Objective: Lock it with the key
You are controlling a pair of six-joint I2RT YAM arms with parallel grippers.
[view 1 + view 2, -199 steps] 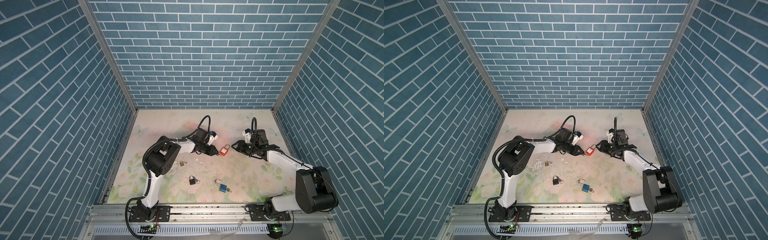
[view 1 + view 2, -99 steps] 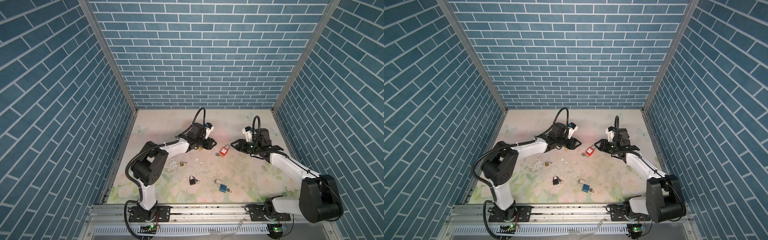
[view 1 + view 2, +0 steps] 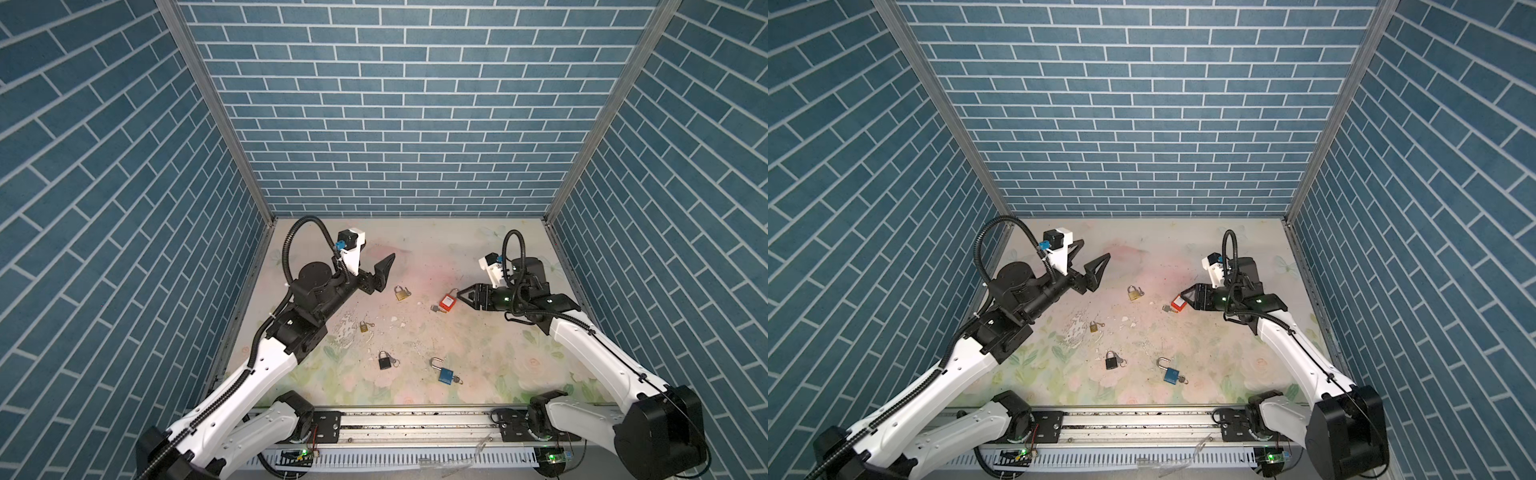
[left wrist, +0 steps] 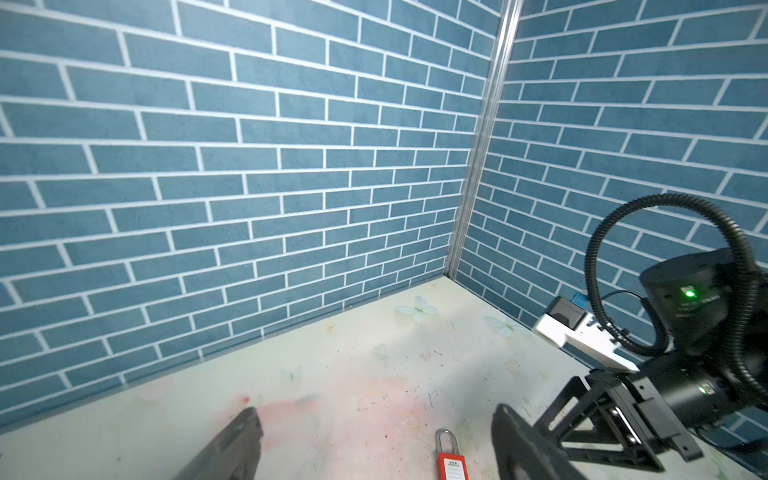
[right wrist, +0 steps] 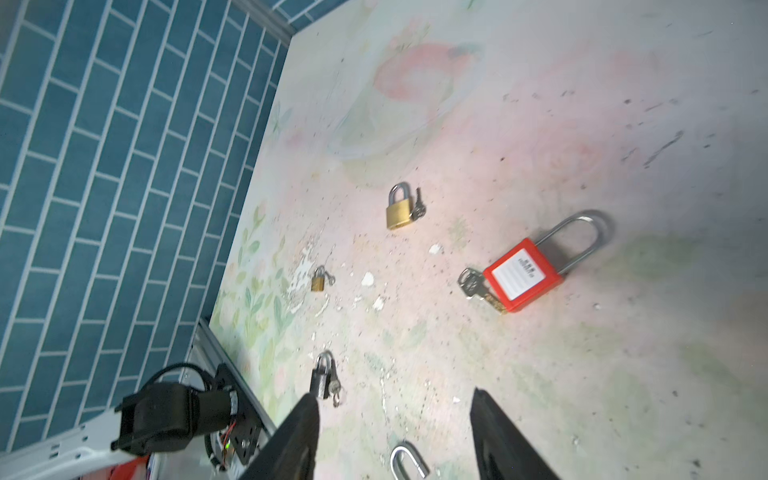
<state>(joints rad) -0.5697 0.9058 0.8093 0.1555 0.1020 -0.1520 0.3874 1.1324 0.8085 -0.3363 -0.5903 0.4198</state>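
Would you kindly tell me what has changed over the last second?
The left gripper released the red padlock, drew back to its own side and rose, jaws wide open. The right gripper opened nearly in place. The red padlock lies free on the table, key inserted. The large brass padlock, small brass padlock, black padlock and blue padlock stayed put.

Bare floor separates red padlock from brass padlock; brick walls enclose three sides.

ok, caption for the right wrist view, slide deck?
Right gripper, jaws open, hovers over the table; red padlock lies free, key at its base.
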